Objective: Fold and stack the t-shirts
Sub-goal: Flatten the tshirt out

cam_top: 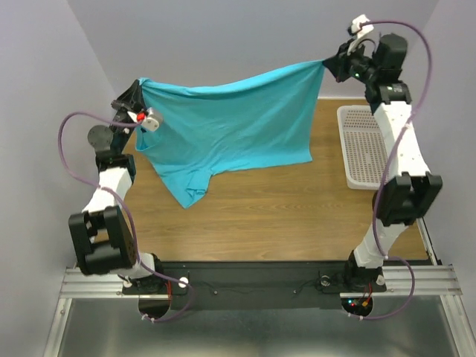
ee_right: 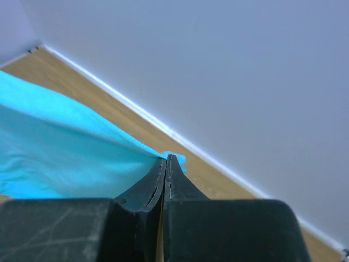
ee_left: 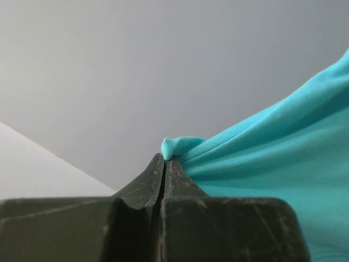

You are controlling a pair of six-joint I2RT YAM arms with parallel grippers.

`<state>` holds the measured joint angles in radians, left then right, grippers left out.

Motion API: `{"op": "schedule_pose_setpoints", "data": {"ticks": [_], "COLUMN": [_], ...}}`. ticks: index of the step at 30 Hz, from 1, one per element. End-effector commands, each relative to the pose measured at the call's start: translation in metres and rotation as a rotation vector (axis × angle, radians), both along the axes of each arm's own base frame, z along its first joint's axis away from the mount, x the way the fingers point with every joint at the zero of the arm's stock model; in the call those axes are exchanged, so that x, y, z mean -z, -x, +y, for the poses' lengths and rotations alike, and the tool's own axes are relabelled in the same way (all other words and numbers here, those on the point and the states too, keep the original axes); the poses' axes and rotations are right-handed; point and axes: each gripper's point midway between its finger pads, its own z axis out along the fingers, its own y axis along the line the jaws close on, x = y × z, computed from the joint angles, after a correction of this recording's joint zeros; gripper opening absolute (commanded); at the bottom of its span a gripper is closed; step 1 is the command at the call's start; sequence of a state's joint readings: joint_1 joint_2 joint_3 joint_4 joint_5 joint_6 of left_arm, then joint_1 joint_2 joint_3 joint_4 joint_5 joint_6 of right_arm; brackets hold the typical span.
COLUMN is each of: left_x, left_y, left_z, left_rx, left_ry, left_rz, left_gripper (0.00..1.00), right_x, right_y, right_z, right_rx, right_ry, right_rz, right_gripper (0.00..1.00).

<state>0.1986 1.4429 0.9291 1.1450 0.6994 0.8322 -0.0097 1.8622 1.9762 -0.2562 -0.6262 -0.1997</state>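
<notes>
Overhead, left gripper [cam_top: 137, 85] and right gripper [cam_top: 328, 65] clamp the t-shirt [cam_top: 230, 123] (basket [cam_top: 363, 152] seen only here).

No legible text or markings anywhere

The t-shirt [cam_top: 230, 126] is smooth, matt turquoise cloth. The worktop [cam_top: 282, 216] is brown wood grain, faintly glossy, with a white perforated plastic basket [cam_top: 363, 149] at 3 o'clock. The left tool [ee_left: 165, 159] and right tool [ee_right: 166, 160] are dark, matt and scuffed.

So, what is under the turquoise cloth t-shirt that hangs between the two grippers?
The brown wooden table shows below the turquoise cloth t-shirt. The part behind the cloth is covered; whatever lies there cannot be seen.
</notes>
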Motion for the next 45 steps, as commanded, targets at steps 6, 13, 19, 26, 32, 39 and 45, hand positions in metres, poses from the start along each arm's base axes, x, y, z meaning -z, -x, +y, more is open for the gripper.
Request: {"op": "schedule_pose_setpoints", "data": {"ticks": [6, 13, 19, 26, 32, 39, 45], "left_x": [-0.105, -0.144, -0.155, -0.170, -0.122, -0.033, 0.051], "left_y": [0.118, 0.174, 0.216, 0.232, 0.165, 0.056, -0.032], "left_z": [-0.015, -0.025, -0.034, -0.036, -0.034, -0.039, -0.034], "left_rx": [0.019, 0.058, 0.132, 0.194, 0.191, 0.179, 0.155], "left_ry": [0.057, 0.082, 0.138, 0.203, 0.201, 0.164, 0.178], "left_rz": [-0.351, -0.506, -0.595, -0.639, -0.453, -0.195, -0.015], "left_gripper": [0.00, 0.00, 0.00, 0.00, 0.00, 0.00, 0.00], "right_x": [-0.122, -0.158, -0.176, -0.186, -0.115, 0.004, 0.118], "right_y": [0.091, 0.120, 0.139, 0.154, 0.113, 0.031, -0.038], "right_z": [-0.004, -0.006, -0.007, -0.023, -0.034, -0.041, -0.037], "right_rx": [-0.014, -0.013, -0.027, -0.027, -0.014, 0.018, 0.042], "right_ry": [0.038, 0.041, 0.044, 0.033, 0.076, 0.013, -0.003], "right_rz": [-0.163, -0.192, -0.208, -0.209, -0.058, 0.077, 0.206], "right_gripper": [0.01, 0.01, 0.00, 0.01, 0.01, 0.01, 0.00]}}
